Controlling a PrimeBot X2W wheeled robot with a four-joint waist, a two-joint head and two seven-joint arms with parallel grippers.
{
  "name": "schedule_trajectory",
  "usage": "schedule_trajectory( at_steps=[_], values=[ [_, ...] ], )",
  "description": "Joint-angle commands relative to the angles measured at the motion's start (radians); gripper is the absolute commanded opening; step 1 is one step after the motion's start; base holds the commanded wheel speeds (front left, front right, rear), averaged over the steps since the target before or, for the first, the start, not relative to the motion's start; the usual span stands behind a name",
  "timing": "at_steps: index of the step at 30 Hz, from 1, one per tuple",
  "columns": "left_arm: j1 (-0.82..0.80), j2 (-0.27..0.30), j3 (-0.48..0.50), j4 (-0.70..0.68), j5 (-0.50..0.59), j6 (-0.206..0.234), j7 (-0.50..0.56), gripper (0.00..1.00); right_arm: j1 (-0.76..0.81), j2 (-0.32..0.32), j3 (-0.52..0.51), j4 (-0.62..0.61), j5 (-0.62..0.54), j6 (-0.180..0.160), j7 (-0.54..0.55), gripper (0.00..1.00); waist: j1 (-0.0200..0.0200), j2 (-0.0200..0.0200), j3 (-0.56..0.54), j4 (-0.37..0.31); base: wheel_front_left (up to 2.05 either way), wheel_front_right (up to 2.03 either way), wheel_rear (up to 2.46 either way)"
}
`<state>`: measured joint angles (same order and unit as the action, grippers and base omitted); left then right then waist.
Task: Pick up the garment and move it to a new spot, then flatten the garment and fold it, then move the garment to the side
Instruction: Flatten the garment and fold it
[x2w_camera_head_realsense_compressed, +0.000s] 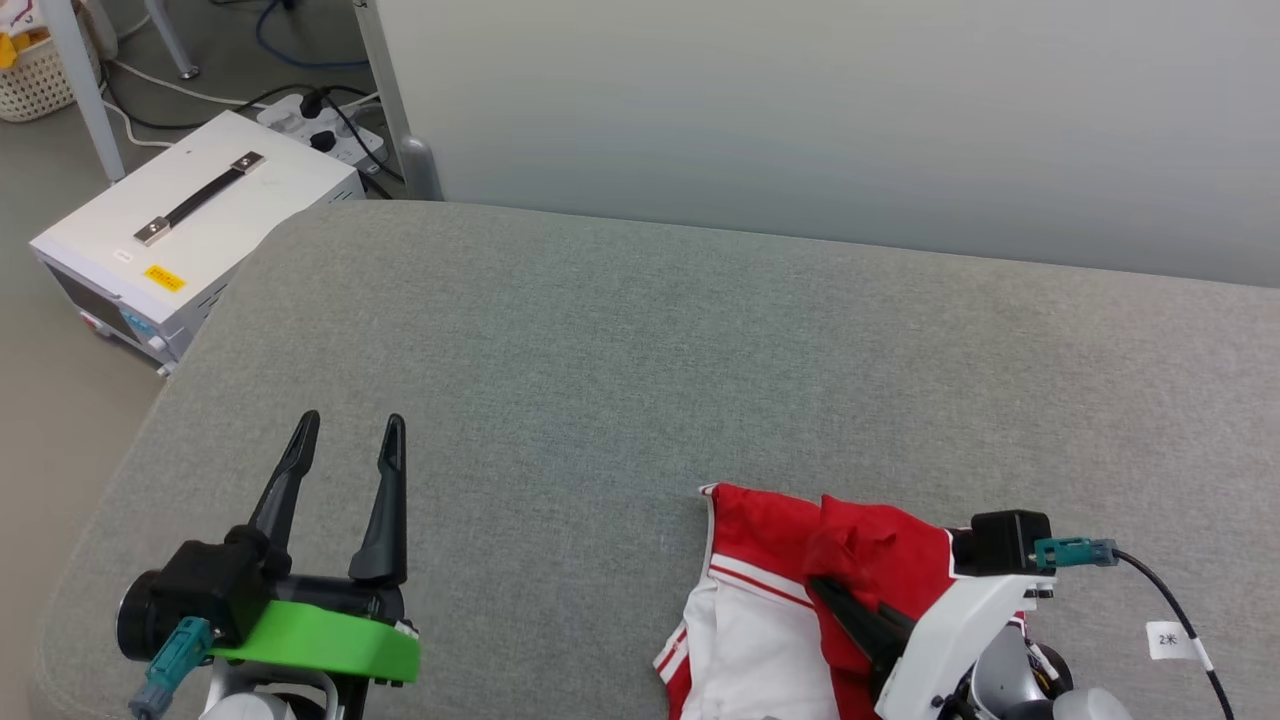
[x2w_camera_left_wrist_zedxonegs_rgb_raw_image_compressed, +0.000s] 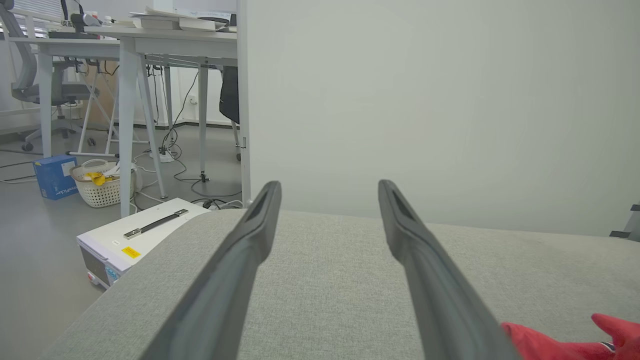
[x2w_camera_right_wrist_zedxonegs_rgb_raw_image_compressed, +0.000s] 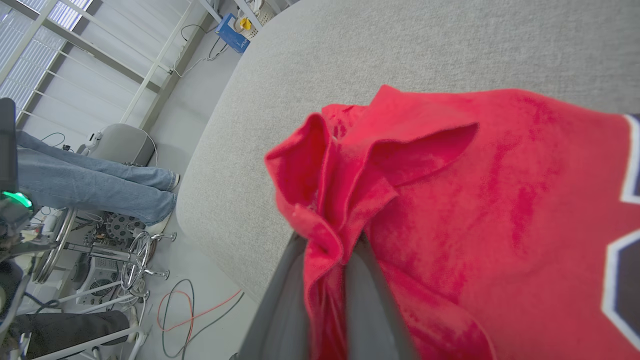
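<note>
Garment position: the garment (x2w_camera_head_realsense_compressed: 770, 530) lies crumpled at the near right of the grey padded surface (x2w_camera_head_realsense_compressed: 600, 350). One white sleeve (x2w_camera_head_realsense_compressed: 750, 640) with striped trim is spread towards me.
Right claw: the right gripper (x2w_camera_head_realsense_compressed: 825, 590) is pinched tight on a raised red fold, with cloth bunched between and over its fingers.
Left claw: the left gripper (x2w_camera_head_realsense_compressed: 350, 428) has its fingers wide apart and holds nothing. It hangs over bare padding, well apart from the jersey.
Handling: I judge it light, limp and soft, not slippery. From a single pinch it should sag into a bundle rather than keep any shape.
Where to hold: for flattening I would want both claws on the shoulder seams or hem corners, not on this mid-body fold.
Hidden: the lower body runs off my head view's bottom edge. Only a black, white-edged corner of the print shows at the right wrist view's edge. I cannot make out the collar, hem or second sleeve, or how many layers are caught in the pinch.
</note>
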<state>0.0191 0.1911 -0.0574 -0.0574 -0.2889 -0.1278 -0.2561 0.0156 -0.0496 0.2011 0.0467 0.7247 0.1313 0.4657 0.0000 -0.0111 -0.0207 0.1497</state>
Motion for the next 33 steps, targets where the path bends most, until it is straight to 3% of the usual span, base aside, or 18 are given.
schedule_trajectory(
  at_steps=[1, 9, 10, 18, 24, 33],
  values=[
    [0.011, 0.004, -0.002, -0.003, 0.006, -0.003, -0.006, 1.00, -0.029, -0.001, 0.014, 0.023, 0.003, -0.001, -0.021, 0.00, 0.0000, 0.0111, 0.012, 0.012, 0.00, 0.00, 0.00],
    [-0.003, -0.002, -0.018, -0.002, 0.003, -0.003, -0.006, 1.00, -0.103, -0.001, 0.081, 0.182, -0.012, -0.001, -0.105, 0.00, 0.0000, 0.0111, 0.047, 0.045, 0.00, 0.00, 0.00],
    [-0.005, -0.002, -0.020, -0.002, 0.002, -0.003, -0.006, 1.00, -0.113, -0.001, 0.090, 0.200, -0.014, -0.001, -0.118, 1.00, 0.0000, 0.0111, 0.050, 0.048, 0.00, 0.00, 0.00],
    [-0.014, 0.001, -0.013, 0.008, -0.004, -0.003, -0.006, 1.00, -0.155, -0.001, 0.221, 0.229, 0.096, -0.001, -0.167, 1.00, 0.0000, 0.0111, 0.063, 0.055, 0.00, 0.00, 0.00],
    [-0.012, -0.004, -0.007, 0.014, -0.002, -0.003, -0.006, 1.00, -0.181, -0.001, 0.229, 0.222, 0.073, -0.001, -0.166, 1.00, 0.0000, 0.0111, 0.050, 0.045, 0.00, 0.00, 0.00],
    [-0.003, -0.009, -0.009, 0.011, -0.006, -0.003, -0.006, 1.00, -0.249, -0.034, 0.144, 0.100, -0.235, -0.001, -0.168, 1.00, 0.0000, 0.0111, 0.030, 0.006, 0.00, 0.00, 0.00]
  ],
)
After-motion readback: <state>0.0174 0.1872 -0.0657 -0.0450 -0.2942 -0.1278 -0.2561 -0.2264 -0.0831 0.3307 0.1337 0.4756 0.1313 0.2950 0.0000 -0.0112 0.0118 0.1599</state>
